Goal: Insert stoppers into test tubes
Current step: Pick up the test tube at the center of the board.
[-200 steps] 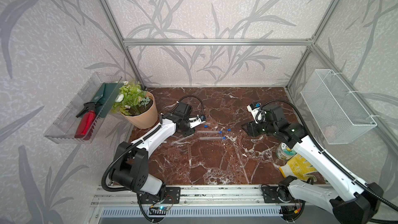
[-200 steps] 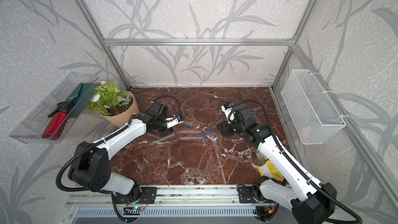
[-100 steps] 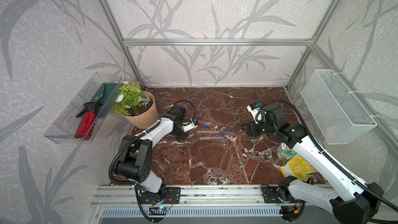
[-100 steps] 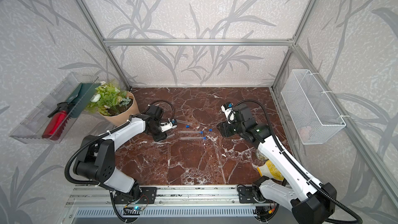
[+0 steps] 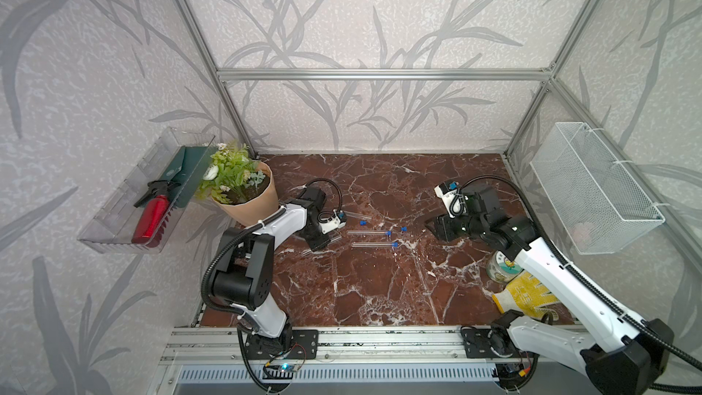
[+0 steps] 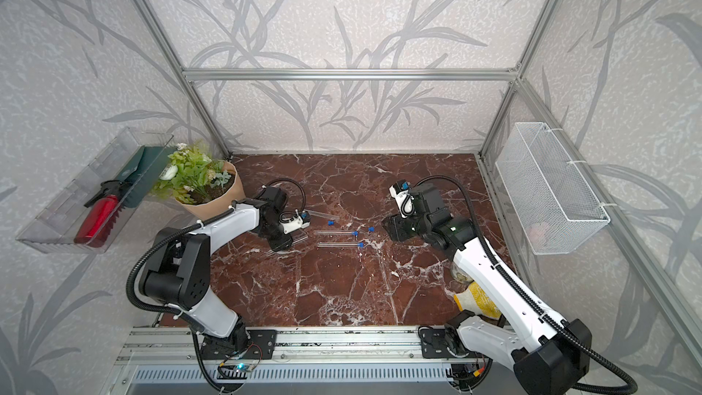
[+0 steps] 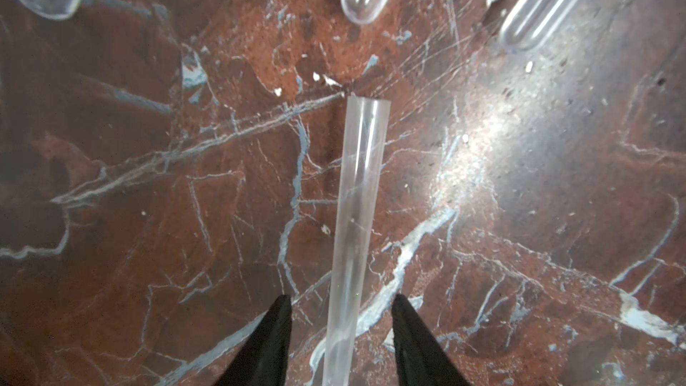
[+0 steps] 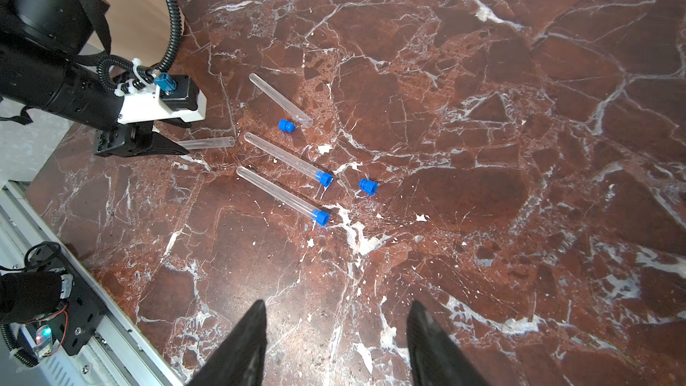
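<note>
Marble tabletop (image 7: 148,217), clear test tube (image 7: 358,198) lying between parted jaws of left hand (image 7: 341,304)

Top views high overhead facing down, left wrist close behind left gripper (image 7: 339,297), right wrist behind right gripper (image 8: 337,302), farther off, sharing test tubes (image 8: 286,157).

A leafy green plant in a tan pot (image 5: 249,205) is set on the red-brown marble tabletop (image 5: 380,290); a round tin (image 5: 500,268) and yellow knitted glove (image 5: 528,294) are seen opposite.
</note>
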